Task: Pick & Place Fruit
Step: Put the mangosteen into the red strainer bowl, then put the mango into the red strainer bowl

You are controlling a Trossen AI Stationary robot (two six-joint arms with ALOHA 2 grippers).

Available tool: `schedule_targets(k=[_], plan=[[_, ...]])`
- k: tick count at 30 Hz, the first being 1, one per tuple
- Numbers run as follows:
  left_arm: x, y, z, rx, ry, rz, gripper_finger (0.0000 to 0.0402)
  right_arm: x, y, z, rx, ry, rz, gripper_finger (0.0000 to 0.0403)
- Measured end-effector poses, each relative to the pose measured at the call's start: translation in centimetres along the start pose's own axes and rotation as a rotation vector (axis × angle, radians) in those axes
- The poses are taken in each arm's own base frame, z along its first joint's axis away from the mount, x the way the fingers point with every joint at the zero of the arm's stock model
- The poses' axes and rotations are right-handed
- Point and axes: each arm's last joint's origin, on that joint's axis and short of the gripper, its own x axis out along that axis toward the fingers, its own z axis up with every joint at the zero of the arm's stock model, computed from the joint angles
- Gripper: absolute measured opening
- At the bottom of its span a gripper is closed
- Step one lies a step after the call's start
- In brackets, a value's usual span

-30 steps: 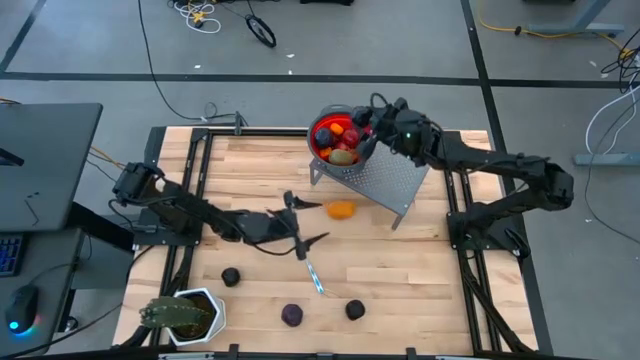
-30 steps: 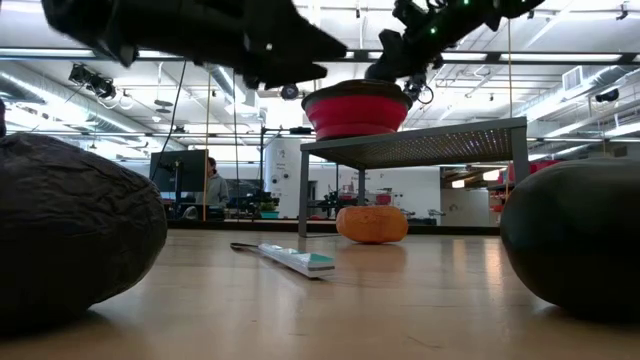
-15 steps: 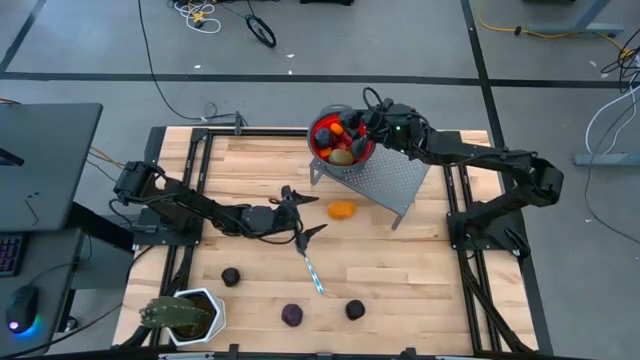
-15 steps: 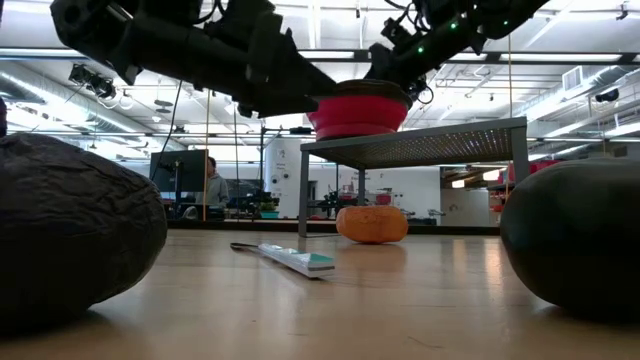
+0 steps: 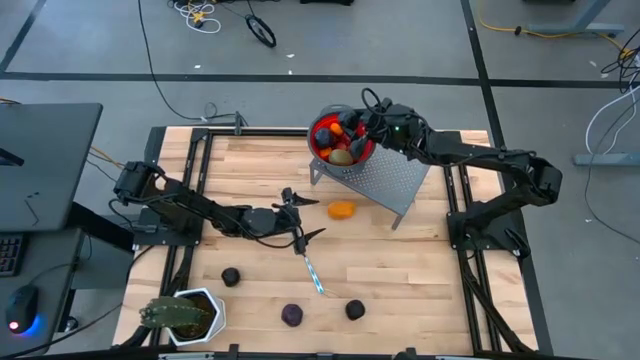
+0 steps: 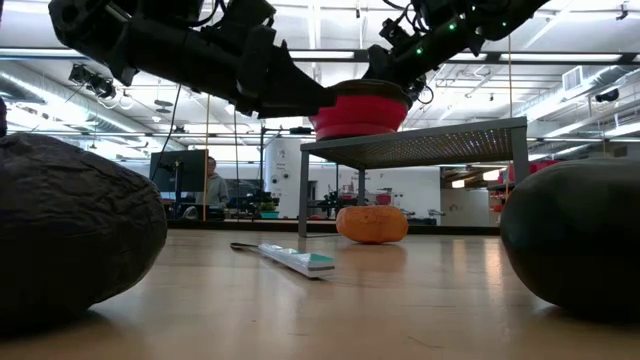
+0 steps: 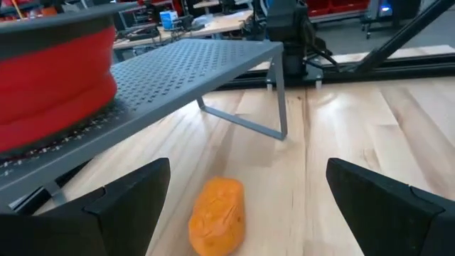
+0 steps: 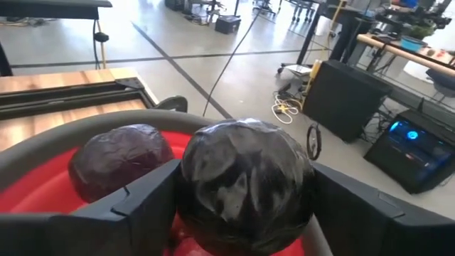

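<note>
Front edge, plant: you have a spiky green plant in a white pot [image 5: 182,316] at the near left corner of the table [image 5: 250,165].
Front row, loose fruit: 3 dark fruits lie near you on the wood, 1 black [image 5: 231,276] nearest the plant, 1 purple [image 5: 292,315] in the middle, 1 black [image 5: 355,310] to its right. In the low view 2 dark fruits [image 6: 70,230] fill the foreground at either side.
Knife: a thin silver-and-teal knife [image 5: 313,273] lies flat just behind that row.
Left gripper: your left gripper [image 5: 303,217] hangs above the table centre, fingers spread wide with nothing between them. Its wrist view looks straight past both fingers [image 7: 128,206] at the orange fruit.
Orange fruit: 1 orange fruit [image 5: 342,209] rests on the wood just beside the front legs of the metal stand, apart from the left gripper.
Stand: a grey perforated metal stand [image 5: 385,185] sits toward the far right of the table, carrying the bowl on its far left corner.
Bowl: a red bowl [image 5: 318,146] holds a heap of red, orange, olive and dark fruits.
Right gripper: your right gripper [image 5: 362,124] is over the bowl's right rim. A black fruit [image 8: 245,181] sits between its parted fingers; you cannot tell whether they press on it. A purple fruit [image 8: 121,160] lies in the bowl just beside.
Background: a person [image 6: 212,185] stands far back in the room.
</note>
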Motion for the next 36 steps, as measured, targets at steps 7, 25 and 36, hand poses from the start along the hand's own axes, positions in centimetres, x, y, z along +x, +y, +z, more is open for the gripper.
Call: schedule_targets(k=[7,25,36], plan=[[0.0,0.0,-0.2,0.011,0.017,0.000,0.0386,-0.1,0.5,-0.1,-0.007,0.019,0.009,0.0353],[0.0,0.1,-0.7,0.057,0.066,0.001,0.0386,-1.4,1.9,1.3,-0.020,-0.067,0.009,0.0349],[0.0,0.1,-0.7,0.035,0.065,-0.003,0.0386,-0.1,1.7,0.0,0.010,0.009,0.033,0.0324]])
